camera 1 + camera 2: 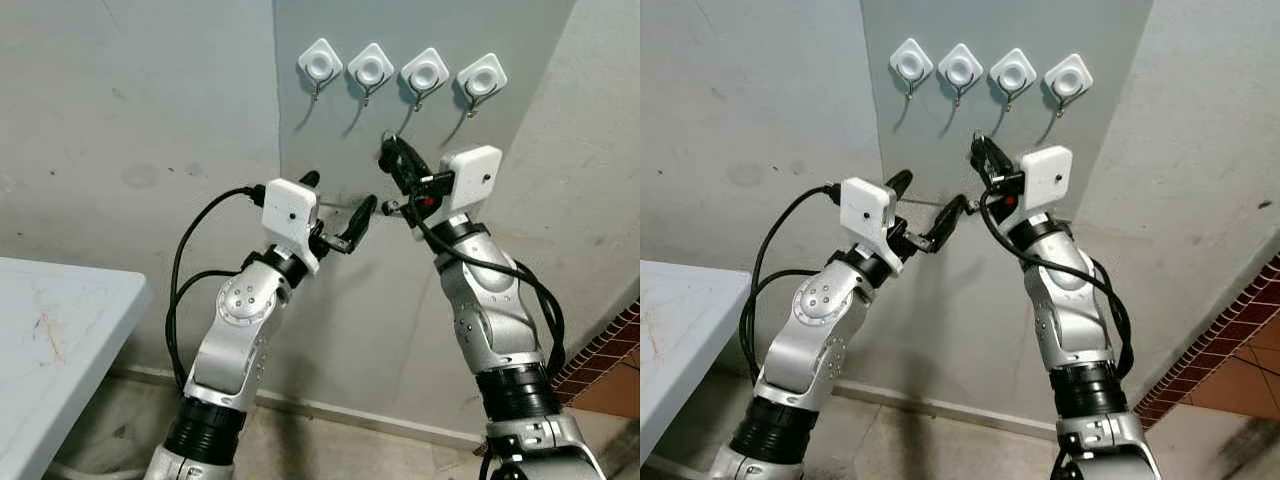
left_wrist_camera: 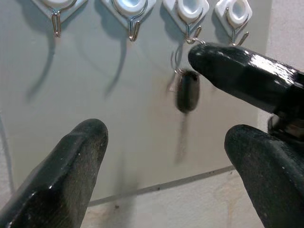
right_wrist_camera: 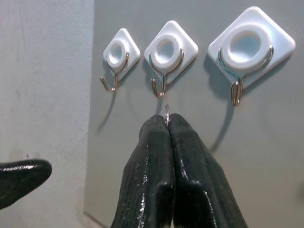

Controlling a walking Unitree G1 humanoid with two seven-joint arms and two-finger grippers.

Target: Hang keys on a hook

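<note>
Four white diamond-shaped hooks (image 1: 370, 68) sit in a row on a grey wall panel. My right gripper (image 1: 388, 148) is raised just under them, shut on the key ring (image 3: 166, 112). The thin ring pokes out of its tips right below the metal hook (image 3: 162, 88), the third from the left as far as I can tell. A dark key fob (image 2: 187, 91) dangles blurred from the ring beside the right gripper's finger (image 2: 237, 76). My left gripper (image 1: 338, 195) is open, held lower and to the left, pointing at the wall with nothing between its fingers.
A white table (image 1: 60, 320) stands at the lower left. The grey panel meets a lighter wall (image 1: 590, 150) on the right, with red brick flooring (image 1: 610, 350) below it. Black cables (image 1: 185, 270) loop off the left arm.
</note>
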